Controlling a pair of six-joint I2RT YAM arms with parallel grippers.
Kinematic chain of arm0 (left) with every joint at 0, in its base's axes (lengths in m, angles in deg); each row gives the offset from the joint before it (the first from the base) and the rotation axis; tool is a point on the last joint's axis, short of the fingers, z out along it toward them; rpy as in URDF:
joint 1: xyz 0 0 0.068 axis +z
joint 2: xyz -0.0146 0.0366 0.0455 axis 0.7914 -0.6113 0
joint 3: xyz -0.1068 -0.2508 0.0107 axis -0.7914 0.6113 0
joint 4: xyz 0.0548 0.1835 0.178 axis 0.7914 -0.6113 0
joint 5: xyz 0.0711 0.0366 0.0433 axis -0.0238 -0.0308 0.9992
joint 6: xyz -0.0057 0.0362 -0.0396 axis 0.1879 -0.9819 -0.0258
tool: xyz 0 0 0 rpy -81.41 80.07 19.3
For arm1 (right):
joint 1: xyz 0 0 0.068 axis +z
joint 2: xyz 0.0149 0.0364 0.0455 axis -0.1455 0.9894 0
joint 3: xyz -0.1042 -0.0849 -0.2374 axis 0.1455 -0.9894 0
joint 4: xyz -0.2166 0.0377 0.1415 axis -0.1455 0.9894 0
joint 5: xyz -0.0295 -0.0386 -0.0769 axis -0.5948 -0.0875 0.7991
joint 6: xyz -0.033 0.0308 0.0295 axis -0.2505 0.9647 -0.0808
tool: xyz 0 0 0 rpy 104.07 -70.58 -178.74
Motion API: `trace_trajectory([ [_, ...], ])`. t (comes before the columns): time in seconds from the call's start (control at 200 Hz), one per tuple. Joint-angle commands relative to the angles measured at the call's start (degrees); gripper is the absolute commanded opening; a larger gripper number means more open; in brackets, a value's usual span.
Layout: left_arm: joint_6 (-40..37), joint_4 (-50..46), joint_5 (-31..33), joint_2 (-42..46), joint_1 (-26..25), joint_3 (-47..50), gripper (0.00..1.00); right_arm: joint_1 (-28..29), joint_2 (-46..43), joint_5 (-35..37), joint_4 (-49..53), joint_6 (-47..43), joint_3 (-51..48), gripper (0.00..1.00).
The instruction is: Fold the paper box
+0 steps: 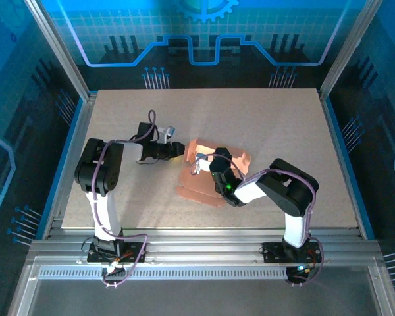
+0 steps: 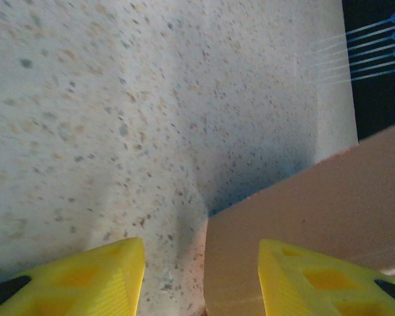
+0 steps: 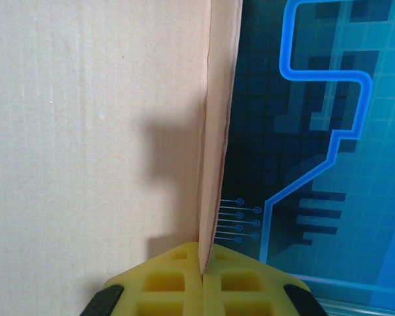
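The paper box (image 1: 201, 184) is a salmon-orange cardboard sheet, partly folded up, in the middle of the table. My right gripper (image 1: 214, 168) stands over it and is shut on an upright flap. In the right wrist view that flap (image 3: 217, 131) runs edge-on up from the closed fingertips (image 3: 184, 253), beside a broad pale panel (image 3: 85, 131). My left gripper (image 1: 182, 150) reaches in from the left at the box's far left corner. Its yellow fingers (image 2: 92, 276) stand apart, and a cardboard panel (image 2: 303, 197) comes in between them and under the right finger. The left gripper (image 2: 201, 253) is open.
The speckled table (image 1: 283, 131) has free room all round the box. Its right edge (image 2: 352, 99) shows in the left wrist view. Aluminium rails (image 1: 204, 253) run along the near edge by the arm bases. Blue-lit enclosure walls (image 1: 197, 39) surround the table.
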Motion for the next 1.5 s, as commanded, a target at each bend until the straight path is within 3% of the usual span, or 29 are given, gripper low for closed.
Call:
trace_trajectory([
  [0.0,0.93,7.33,-2.95,2.93,-0.51,2.14,0.50,-0.10,-0.82,-1.62,2.90,1.67,0.70,0.00],
  [0.38,3.84,29.74,-3.54,4.38,-1.20,11.69,0.46,-0.07,-1.05,-1.55,3.91,2.18,0.44,0.00],
  [1.086,-14.24,23.58,2.72,7.19,-6.58,13.28,0.45,0.68,-2.41,-1.69,6.67,3.40,0.35,0.00],
  [1.336,-13.32,24.46,5.81,6.26,-7.18,13.58,0.41,1.28,3.07,-0.05,-10.10,-7.93,-0.46,0.00],
  [1.496,-12.13,27.70,7.22,5.68,-7.77,15.20,0.40,2.00,5.97,0.37,-14.93,-11.41,-0.34,0.00],
])
